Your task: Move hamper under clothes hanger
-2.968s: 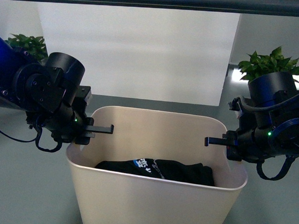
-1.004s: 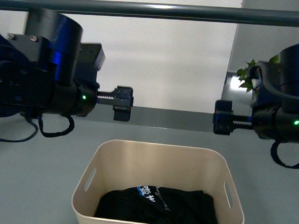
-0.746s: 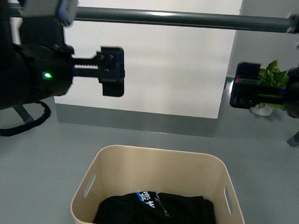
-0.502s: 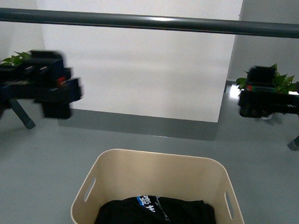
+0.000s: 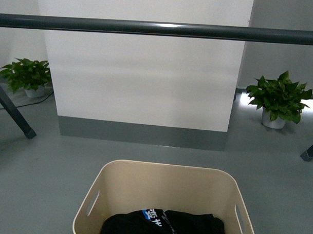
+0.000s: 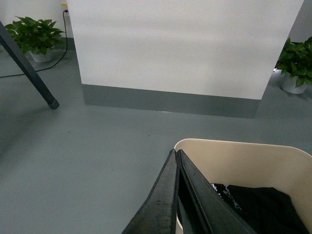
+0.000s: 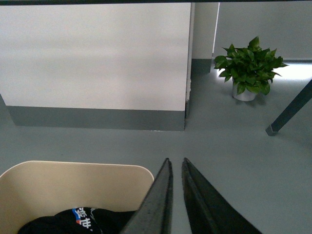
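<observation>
- The beige smooth plastic rectangular hamper (image 5: 118, 185) sits on the grey floor (image 5: 47, 164), below the long dark grey round metal bar of the clothes hanger (image 5: 159, 29).
- Inside it lies a folded black garment with blue-and-white print (image 5: 160, 222) (nothing else shows in the bin).
- The left gripper (image 6: 175, 161) has its fingers pressed together, holding nothing.
- The right gripper (image 7: 176, 168) shows a thin gap between its fingers; I cannot tell if it is fully closed.

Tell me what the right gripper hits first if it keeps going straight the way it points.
Probably bare grey floor. The right gripper aims past the hamper rim, then toward the white wall; depth is unclear.
</observation>
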Tool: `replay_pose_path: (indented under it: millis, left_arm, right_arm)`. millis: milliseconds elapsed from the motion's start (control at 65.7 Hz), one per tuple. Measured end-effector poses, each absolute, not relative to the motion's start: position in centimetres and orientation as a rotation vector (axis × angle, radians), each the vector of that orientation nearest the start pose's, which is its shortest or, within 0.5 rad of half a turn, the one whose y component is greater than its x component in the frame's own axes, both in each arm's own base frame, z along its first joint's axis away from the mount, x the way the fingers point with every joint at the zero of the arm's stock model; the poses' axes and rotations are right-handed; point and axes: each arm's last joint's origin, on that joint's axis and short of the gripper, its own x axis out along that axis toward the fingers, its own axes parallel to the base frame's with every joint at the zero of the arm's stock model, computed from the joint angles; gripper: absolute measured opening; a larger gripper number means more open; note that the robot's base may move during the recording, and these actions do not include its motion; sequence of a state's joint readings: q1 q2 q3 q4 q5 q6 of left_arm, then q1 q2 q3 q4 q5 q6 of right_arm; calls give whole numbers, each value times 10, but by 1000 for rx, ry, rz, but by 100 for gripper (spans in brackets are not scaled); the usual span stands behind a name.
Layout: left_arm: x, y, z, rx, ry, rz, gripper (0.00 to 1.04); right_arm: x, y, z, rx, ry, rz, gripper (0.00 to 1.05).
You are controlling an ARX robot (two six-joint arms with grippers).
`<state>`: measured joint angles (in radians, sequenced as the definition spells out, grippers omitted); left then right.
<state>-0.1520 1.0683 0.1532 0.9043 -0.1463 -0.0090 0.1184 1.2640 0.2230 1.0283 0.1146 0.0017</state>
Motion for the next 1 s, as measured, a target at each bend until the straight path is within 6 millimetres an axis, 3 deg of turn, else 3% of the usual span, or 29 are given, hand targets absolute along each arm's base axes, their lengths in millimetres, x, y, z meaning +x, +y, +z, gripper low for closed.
replay_pose_path:
  millis: [198, 335, 487, 1004]
  left_arm:
    - [168, -16, 170, -7, -2, -5, 3]
    - [158, -12, 161, -5, 21, -6, 3]
    - [148, -1, 164, -6, 9, 2, 3]
    - [125, 0, 172, -6, -18, -3, 3]
  right_arm:
    - [188, 14, 160, -2, 26, 2, 2]
    - [177, 8, 161, -1, 19, 23, 2]
    - [163, 0, 162, 0, 17, -3, 2]
    - [132, 0, 166, 0, 3, 1, 2]
